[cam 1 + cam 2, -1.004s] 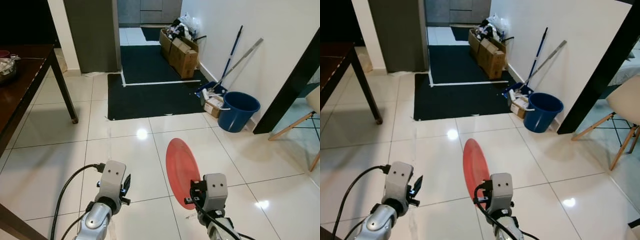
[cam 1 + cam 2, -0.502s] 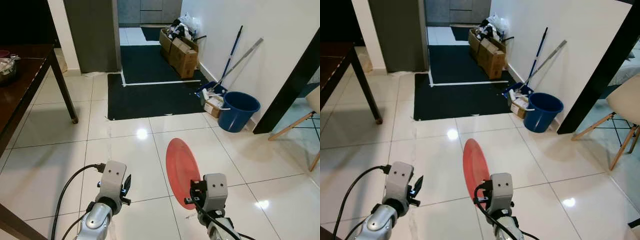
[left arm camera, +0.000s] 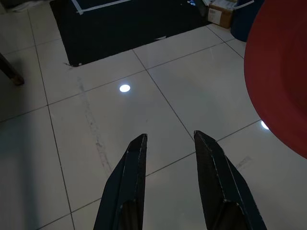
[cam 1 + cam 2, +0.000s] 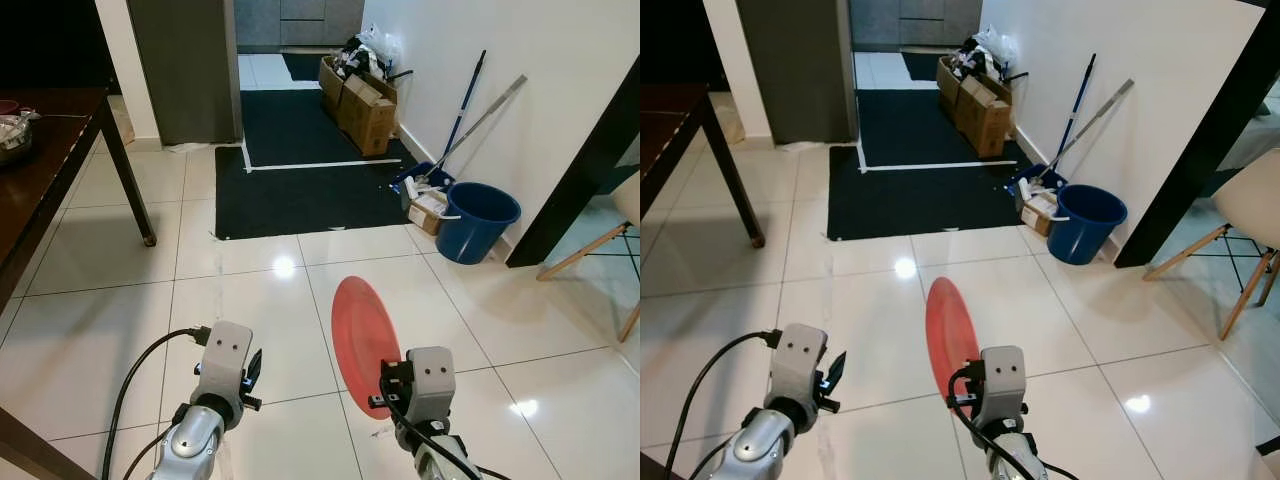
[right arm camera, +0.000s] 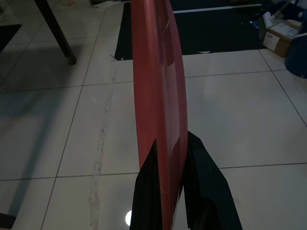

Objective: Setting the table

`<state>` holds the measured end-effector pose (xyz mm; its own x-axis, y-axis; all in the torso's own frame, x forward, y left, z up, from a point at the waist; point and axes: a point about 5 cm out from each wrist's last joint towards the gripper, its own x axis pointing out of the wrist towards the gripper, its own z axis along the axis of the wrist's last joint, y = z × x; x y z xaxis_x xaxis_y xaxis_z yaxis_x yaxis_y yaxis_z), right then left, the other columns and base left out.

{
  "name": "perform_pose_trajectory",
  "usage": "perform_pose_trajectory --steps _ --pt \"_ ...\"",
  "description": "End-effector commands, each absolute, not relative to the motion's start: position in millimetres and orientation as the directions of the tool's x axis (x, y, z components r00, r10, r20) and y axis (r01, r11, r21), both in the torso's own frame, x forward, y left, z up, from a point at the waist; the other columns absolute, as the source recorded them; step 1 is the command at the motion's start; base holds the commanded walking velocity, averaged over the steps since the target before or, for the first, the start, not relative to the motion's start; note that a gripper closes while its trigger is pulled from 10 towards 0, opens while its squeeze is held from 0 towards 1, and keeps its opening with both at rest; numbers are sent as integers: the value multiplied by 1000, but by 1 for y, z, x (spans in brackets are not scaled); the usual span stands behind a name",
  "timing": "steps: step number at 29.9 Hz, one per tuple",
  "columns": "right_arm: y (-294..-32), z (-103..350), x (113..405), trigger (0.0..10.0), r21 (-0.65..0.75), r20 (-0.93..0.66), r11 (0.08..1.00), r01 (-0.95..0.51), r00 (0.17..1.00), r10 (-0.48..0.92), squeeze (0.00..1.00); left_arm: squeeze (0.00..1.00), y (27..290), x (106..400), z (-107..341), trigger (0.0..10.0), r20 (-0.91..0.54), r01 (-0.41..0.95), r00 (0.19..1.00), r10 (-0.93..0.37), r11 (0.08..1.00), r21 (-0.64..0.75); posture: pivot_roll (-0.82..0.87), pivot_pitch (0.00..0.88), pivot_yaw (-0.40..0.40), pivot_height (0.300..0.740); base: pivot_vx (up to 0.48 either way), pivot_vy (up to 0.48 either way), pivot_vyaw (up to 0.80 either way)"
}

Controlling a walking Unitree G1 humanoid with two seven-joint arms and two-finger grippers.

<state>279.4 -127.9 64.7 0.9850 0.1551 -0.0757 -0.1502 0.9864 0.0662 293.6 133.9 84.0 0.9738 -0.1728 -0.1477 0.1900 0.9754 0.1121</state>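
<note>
A red plate (image 4: 362, 330) stands on edge in front of me, held by its lower rim. My right gripper (image 5: 169, 146) is shut on that red plate (image 5: 158, 81), one black finger on each face. My left gripper (image 3: 169, 138) hangs open over the white tiled floor, with nothing between its fingers, to the left of the plate (image 3: 280, 72). A dark wooden table (image 4: 40, 180) stands at the far left with a metal bowl (image 4: 15, 135) on it.
A black mat (image 4: 300, 170) lies ahead before a doorway. Cardboard boxes (image 4: 362, 100), a blue bucket (image 4: 477, 222) and leaning mops (image 4: 470, 105) line the right wall. A pale chair (image 4: 1250, 225) stands at the far right. A table leg (image 4: 130, 180) stands left.
</note>
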Motion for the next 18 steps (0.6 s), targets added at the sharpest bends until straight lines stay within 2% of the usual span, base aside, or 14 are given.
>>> perform_pose_trajectory --steps 1,18 --pt "-127 60 277 10000 75 -94 986 -147 984 154 0 0 136 291 78 10000 -179 191 969 -168 975 116 153 120 42 740 0 0 0" --pt "-127 62 278 10000 76 -89 987 -142 985 148 0 0 136 293 79 10000 -177 194 969 -171 973 122 150 115 47 740 0 0 0"
